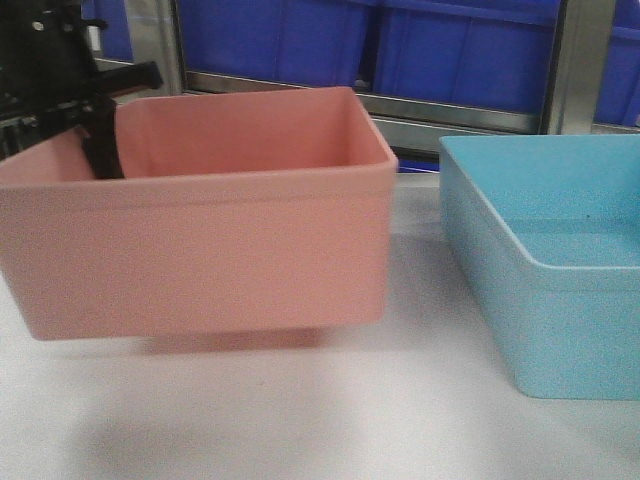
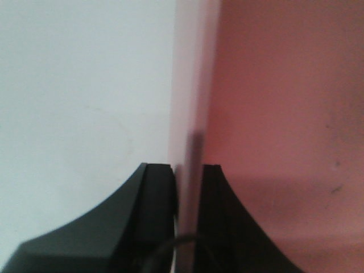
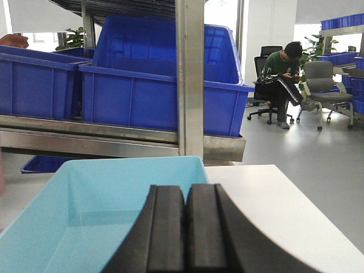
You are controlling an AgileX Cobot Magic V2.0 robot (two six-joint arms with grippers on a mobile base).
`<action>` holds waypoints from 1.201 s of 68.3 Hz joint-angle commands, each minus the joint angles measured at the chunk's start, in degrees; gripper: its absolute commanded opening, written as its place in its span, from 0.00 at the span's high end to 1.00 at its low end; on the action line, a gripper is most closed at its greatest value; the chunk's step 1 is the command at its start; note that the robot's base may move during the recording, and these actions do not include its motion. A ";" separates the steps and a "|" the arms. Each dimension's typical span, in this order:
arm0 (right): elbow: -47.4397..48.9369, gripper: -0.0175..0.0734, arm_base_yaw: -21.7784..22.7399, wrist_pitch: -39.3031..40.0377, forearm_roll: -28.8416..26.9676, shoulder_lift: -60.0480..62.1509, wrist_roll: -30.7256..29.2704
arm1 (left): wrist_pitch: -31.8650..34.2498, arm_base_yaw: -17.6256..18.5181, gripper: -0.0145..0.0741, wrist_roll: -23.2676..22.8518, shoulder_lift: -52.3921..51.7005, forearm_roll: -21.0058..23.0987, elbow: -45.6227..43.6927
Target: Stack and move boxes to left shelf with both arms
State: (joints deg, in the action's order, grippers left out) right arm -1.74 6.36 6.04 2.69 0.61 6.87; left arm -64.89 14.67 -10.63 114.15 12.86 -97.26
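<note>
The salmon pink box hangs tilted a little above the white table, with its shadow beneath it. My left gripper is shut on its left wall, one finger inside and one outside. In the left wrist view the thin pink wall runs between the black fingers of the left gripper. The light blue box rests on the table at the right. My right gripper hovers shut and empty over the blue box. A steel rack bar runs behind; I cannot tell which part is the left shelf.
Glossy dark blue bins fill the rack behind the table. A steel upright stands just past the blue box. Beyond the table's right edge, a seated person and office chairs are on the open floor.
</note>
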 commanded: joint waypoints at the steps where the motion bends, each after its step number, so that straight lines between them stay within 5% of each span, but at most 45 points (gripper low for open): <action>1: 0.14 0.75 0.35 4.99 0.27 0.27 -0.42 | 4.79 3.69 0.85 -4.72 -4.08 -0.38 -0.10; 22: 0.14 0.75 0.35 4.99 0.27 0.27 -0.42 | 11.87 11.56 0.85 -10.90 -3.74 -3.11 3.93; 53: 0.14 0.75 0.35 4.99 0.27 0.27 -0.42 | 12.87 14.33 0.84 -10.65 -1.77 -1.62 3.93; 70: 0.14 0.75 0.35 4.99 0.27 0.27 -0.42 | 12.61 14.37 0.48 -8.23 -4.29 0.71 3.93; 76: 0.14 0.75 0.35 4.99 0.27 0.27 -0.42 | 12.29 14.37 0.46 -7.98 -6.90 0.06 4.07; 82: 0.14 0.75 0.35 4.99 0.27 0.27 -0.42 | 13.88 14.37 0.46 -2.98 -10.70 -0.06 5.65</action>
State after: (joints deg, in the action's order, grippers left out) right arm -1.74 6.36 6.04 2.69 0.61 6.87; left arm -53.53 28.55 -17.19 110.37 11.95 -91.07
